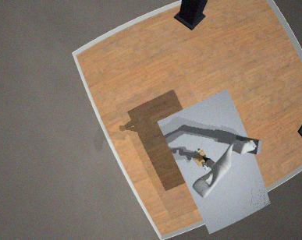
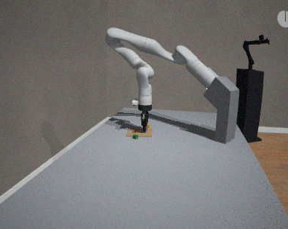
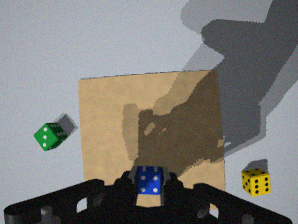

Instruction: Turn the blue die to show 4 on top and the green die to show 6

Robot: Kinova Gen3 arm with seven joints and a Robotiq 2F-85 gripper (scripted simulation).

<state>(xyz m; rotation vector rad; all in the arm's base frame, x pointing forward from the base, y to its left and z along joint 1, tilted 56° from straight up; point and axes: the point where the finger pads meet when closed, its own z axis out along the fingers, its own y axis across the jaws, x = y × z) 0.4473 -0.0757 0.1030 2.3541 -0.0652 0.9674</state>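
So, the jaws were mostly shut, just a narrow gap, with blue (image 3: 149, 181) pinched between them over the mat (image 1: 197, 160) (image 2: 130, 132) (image 3: 105, 110). That was toward the counter's (image 1: 232, 195) (image 2: 140, 178) (image 3: 40, 40) far edge in the exterior view. Pips faced the wrist camera, but I couldn't swear whether that face was the 4.

Green (image 2: 135, 136) (image 3: 49, 136) sat off the mat, on the side toward the counter's near edge; yellow (image 1: 200, 150) (image 2: 148, 126) (image 3: 256, 182) was just beside it, toward the far edge.

My take: the step was setting blue down. It called for a straight, slow drop, base square to the mat, and opening only once it sat flat. Too much push could've tipped it or dragged the mat. Green still needed its turn, and yellow needed room.
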